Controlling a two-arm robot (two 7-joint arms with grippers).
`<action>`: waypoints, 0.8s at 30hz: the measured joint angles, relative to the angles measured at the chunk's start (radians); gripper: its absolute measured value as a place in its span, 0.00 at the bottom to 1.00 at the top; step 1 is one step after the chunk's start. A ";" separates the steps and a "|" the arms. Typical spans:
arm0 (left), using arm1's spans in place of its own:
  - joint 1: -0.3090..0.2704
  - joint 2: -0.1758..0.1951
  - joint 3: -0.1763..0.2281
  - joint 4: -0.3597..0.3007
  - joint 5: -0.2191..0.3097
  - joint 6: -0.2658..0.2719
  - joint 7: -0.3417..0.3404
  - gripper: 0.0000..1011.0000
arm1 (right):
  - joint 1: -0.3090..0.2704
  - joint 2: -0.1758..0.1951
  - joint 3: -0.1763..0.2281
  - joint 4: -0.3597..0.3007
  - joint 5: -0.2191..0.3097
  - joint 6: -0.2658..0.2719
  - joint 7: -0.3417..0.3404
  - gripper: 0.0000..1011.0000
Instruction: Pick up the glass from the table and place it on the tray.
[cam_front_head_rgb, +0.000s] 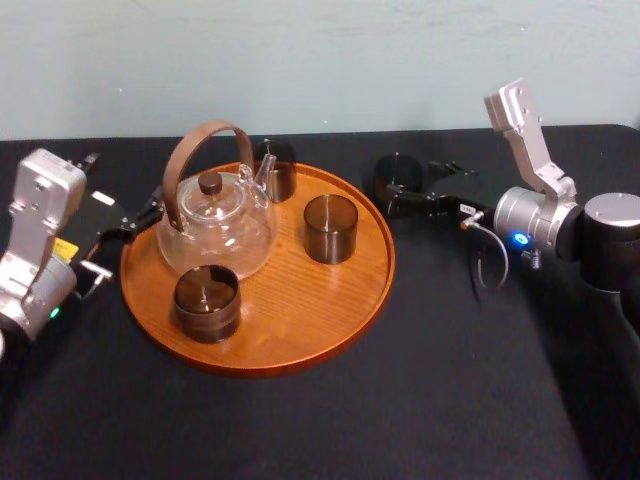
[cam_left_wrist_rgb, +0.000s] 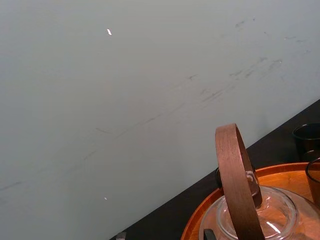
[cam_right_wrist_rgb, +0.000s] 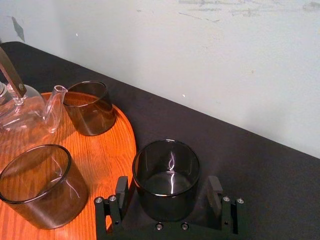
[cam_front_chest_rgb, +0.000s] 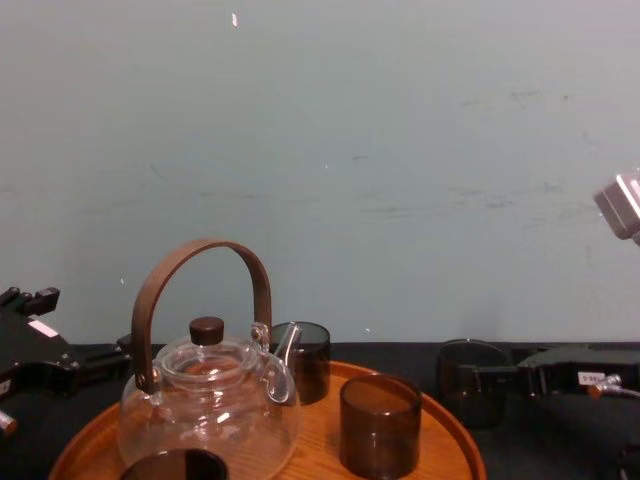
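A smoked glass (cam_right_wrist_rgb: 166, 170) stands upright on the black table (cam_front_head_rgb: 420, 400), just outside the round wooden tray (cam_front_head_rgb: 290, 330) at about the tray's 2 o'clock. The glass is near the rim without touching it.

The right gripper (cam_right_wrist_rgb: 168, 194) lies low over the table and reaches in from the 3 o'clock side. It is released, with its black fingers (cam_right_wrist_rgb: 122, 189) spread to either side of the glass. The right wrist view shows a thin gap between each finger and the glass wall, so the glass sits between them ungrasped.

A clear glass teapot (cam_front_head_rgb: 215, 225) with a brown arched handle and a dark lid knob stands on the tray toward 10 o'clock. Three more smoked glasses stand upright on the tray:
- The rear glass (cam_front_head_rgb: 275, 168) is at 12 o'clock, just beside the teapot's spout.
- The middle glass (cam_front_head_rgb: 330, 228) is toward 2 o'clock, inside the rim.
- The front glass (cam_front_head_rgb: 207, 300) is at about 7 o'clock, close in front of the teapot.

The left gripper (cam_front_head_rgb: 140, 215) sits low at the tray's 9 o'clock, just off the rim beside the teapot. It too is released: in the left wrist view its two tips show wide apart at the frame's edge. A pale wall (cam_front_chest_rgb: 400, 150) rises behind the table.
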 joint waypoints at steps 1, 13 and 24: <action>0.000 0.000 0.000 0.000 0.000 0.000 0.000 0.99 | 0.002 -0.001 0.000 0.003 -0.001 -0.001 0.001 0.99; 0.000 0.000 0.000 0.000 0.000 0.000 0.000 0.99 | 0.043 -0.029 -0.001 0.080 -0.020 -0.025 0.014 0.99; 0.000 0.000 0.000 0.000 0.000 0.000 0.000 0.99 | 0.094 -0.064 0.003 0.176 -0.040 -0.056 0.029 0.99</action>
